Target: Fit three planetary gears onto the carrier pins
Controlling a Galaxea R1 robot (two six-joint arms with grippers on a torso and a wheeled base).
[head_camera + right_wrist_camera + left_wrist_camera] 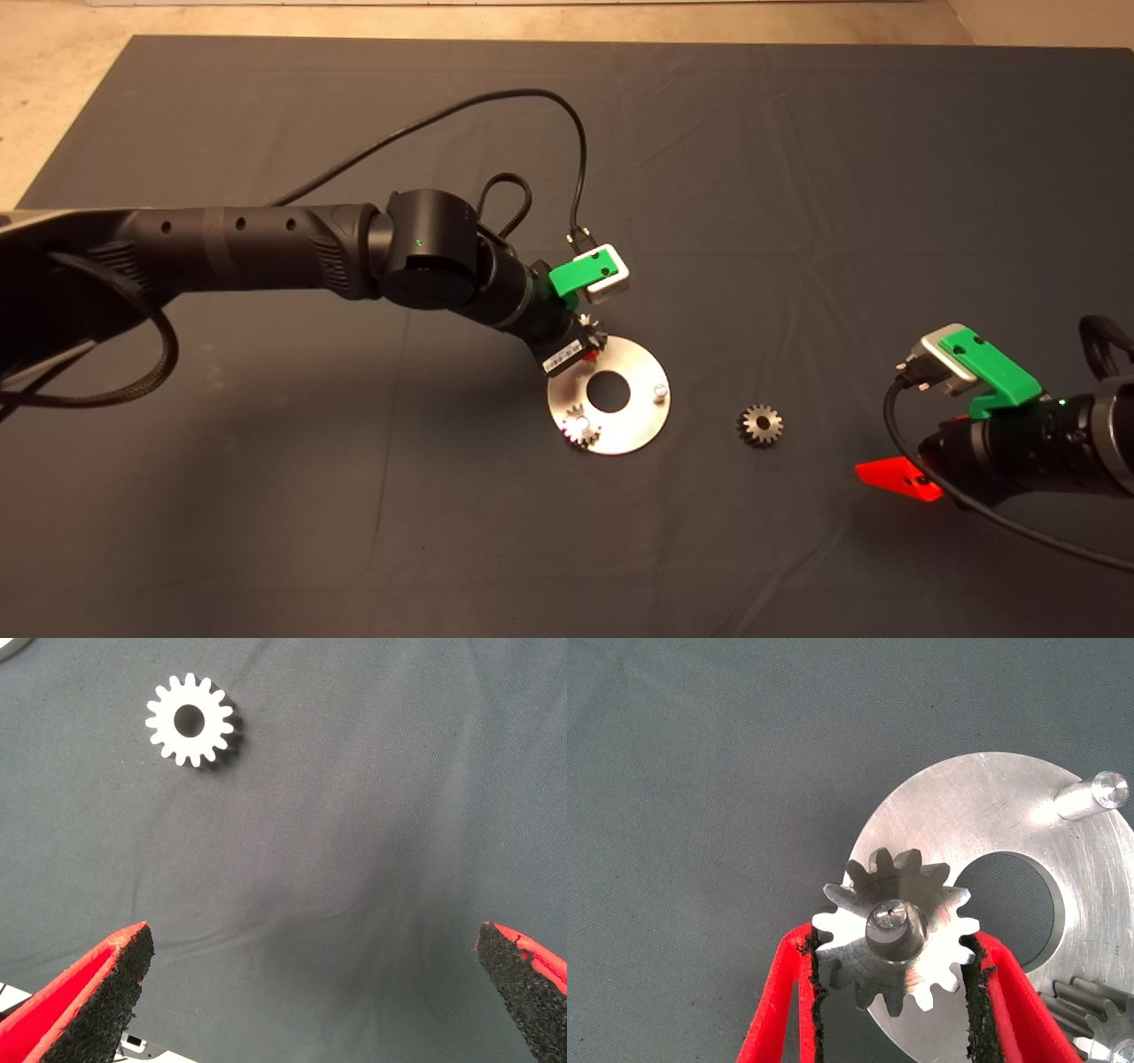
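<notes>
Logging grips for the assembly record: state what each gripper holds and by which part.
Left gripper clamps a planetary gear by opposite toothed edges, its bore over a carrier pin. Right gripper holds nothing, jaws open.

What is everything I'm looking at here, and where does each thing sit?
Mat: one, dark grey, covering the table.
Metal disc: one, shiny silver with a big central hole, mid-mat.
Pins: three, silver, standing on the disc; one bare, two inside gears.
Gears: three, steel; one on a pin at the disc's near edge, one loose on the mat right of the disc, one over a pin between the left gripper's pads.
Left gripper: red fingers, at the disc's far-left edge.
Right gripper: red fingers spread wide, at the lower right.
</notes>
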